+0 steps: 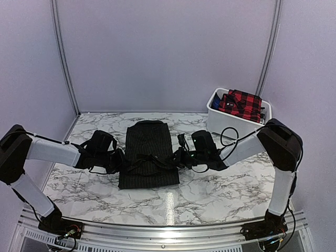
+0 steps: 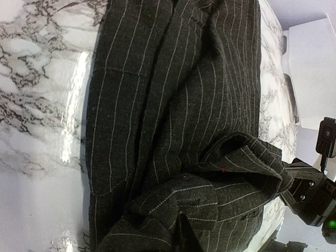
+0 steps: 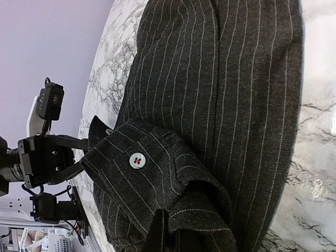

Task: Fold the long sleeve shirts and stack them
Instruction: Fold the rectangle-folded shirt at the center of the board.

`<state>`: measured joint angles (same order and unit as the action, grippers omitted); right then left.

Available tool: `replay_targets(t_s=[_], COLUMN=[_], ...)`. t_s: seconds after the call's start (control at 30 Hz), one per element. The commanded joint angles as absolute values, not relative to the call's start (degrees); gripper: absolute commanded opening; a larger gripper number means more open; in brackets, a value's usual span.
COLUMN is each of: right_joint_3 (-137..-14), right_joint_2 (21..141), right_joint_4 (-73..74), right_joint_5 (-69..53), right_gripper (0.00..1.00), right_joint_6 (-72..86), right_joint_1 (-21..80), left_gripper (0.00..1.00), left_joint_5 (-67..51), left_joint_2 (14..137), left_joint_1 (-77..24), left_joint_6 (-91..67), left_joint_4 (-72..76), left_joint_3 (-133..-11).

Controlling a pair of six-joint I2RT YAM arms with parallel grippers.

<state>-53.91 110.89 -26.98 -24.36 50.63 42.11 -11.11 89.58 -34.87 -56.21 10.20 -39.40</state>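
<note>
Shirt: the pinstriped shirt [image 1: 148,152] lies in the middle of the surface [image 1: 210,184], its sides turned in to make one narrow panel.
Left end effector: your left end effector [image 3: 83,156] looks clenched on the shirt's left edge. The right wrist view shows cloth drawn to a peak inside it.
Right end effector: your right end effector [image 2: 292,185] looks clenched on the opposite edge, with a ridge of fabric pulled taut into it.
Cuff: a cuff [image 3: 157,184] with a pale button [image 3: 137,160] sits bunched on top of the panel between the two grips.
Risk, uneven lift: if you raise one side ahead of the other, the panel will likely skew and the turned-in sides spill open.
Risk, thin pinch: each grip seems to hold only a small peak of cloth — a quick pull could slip a layer free.
Risk, trapped lump: folding over that bunched cuff would probably leave a bulge that tilts any stack.
Around: a white bin [image 1: 215,119] at the far right holds the plaid shirt [image 1: 241,104], well apart from your work.
In the way: the right arm's cable [image 1: 228,134] loops near the bin, and the two wrists flank the shirt closely — bring them inward with care.
</note>
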Motion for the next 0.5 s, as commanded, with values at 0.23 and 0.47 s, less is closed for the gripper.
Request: replay_targets(t_s=[0.23, 0.47], right_joint_3=[-58.37, -60.67], right_joint_2=[106.66, 102.68], right_joint_4=[-20.59, -11.44], right_joint_5=[-21.91, -16.91], right_gripper=[0.44, 0.67], right_joint_6=[43.96, 36.97], right_joint_1=[41.22, 40.98], left_gripper=[0.65, 0.89], left_joint_5=[-9.86, -8.67], left_joint_2=[85.91, 80.09], left_joint_1=[-32.37, -30.34], left_joint_6=[-51.72, -46.89], left_joint_4=[6.14, 2.38], left_joint_3=[-42.45, -42.9])
